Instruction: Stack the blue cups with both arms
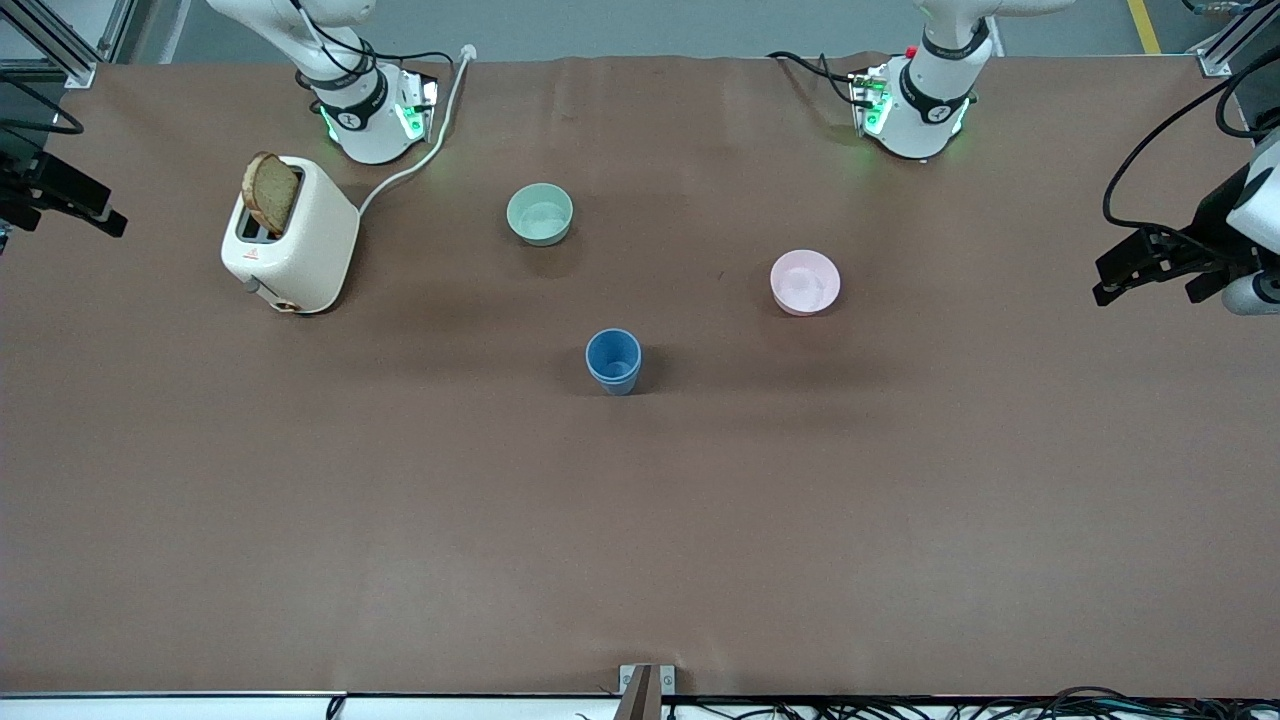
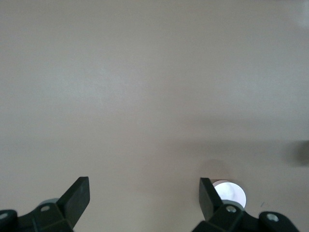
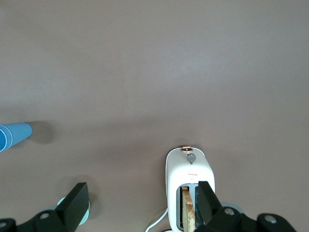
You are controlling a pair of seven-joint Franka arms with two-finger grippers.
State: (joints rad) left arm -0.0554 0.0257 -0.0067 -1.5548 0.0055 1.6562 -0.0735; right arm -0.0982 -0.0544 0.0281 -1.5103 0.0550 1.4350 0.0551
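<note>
One blue cup shape (image 1: 613, 360) stands upright near the middle of the table. A second rim line shows just inside its top, so two blue cups may be nested there. It also shows at the edge of the right wrist view (image 3: 12, 135). No other blue cup is in view. My left gripper (image 1: 1103, 283) hangs open and empty over the left arm's end of the table; its wrist view (image 2: 144, 188) shows bare table between the fingers. My right gripper (image 1: 112, 222) hangs open and empty over the right arm's end, above the toaster (image 3: 190, 183).
A white toaster (image 1: 290, 250) with a bread slice (image 1: 270, 192) stands toward the right arm's end, its cord running to the base. A pale green bowl (image 1: 540, 214) and a pink bowl (image 1: 805, 282) sit farther from the front camera than the cup.
</note>
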